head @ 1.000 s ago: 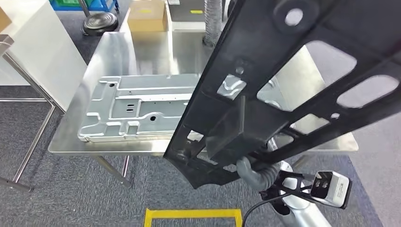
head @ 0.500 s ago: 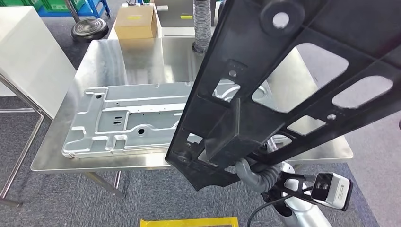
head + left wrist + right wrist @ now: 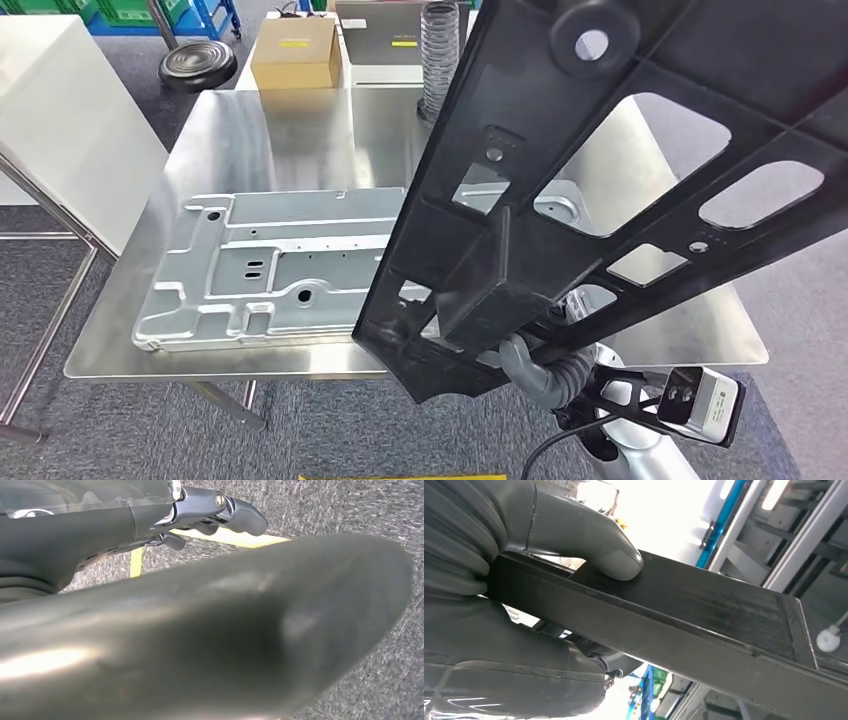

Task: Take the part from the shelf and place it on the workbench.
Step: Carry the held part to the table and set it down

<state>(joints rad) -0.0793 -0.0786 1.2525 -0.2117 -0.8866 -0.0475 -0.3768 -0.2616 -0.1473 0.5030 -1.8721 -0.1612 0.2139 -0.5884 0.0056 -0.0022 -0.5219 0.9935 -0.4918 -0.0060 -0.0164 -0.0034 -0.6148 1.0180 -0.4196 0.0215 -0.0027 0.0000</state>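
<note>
Head view: the black part (image 3: 560, 230) is off the shelf and held tilted in the air above the near edge of the steel workbench (image 3: 250, 130), not yet set down.

Right hand (image 3: 535, 365) grips its lower end, thumb (image 3: 599, 540) pressed on a black rib; laying it down is what remains. A grey stamped plate (image 3: 270, 265) already lies on the bench, a cardboard box (image 3: 297, 52) at the far end. The part hides much of the bench and runs out of frame. Left hand (image 3: 215, 515) hangs over carpet, open and empty.

One black part (image 3: 620, 170), one metal plate (image 3: 280, 265)
</note>
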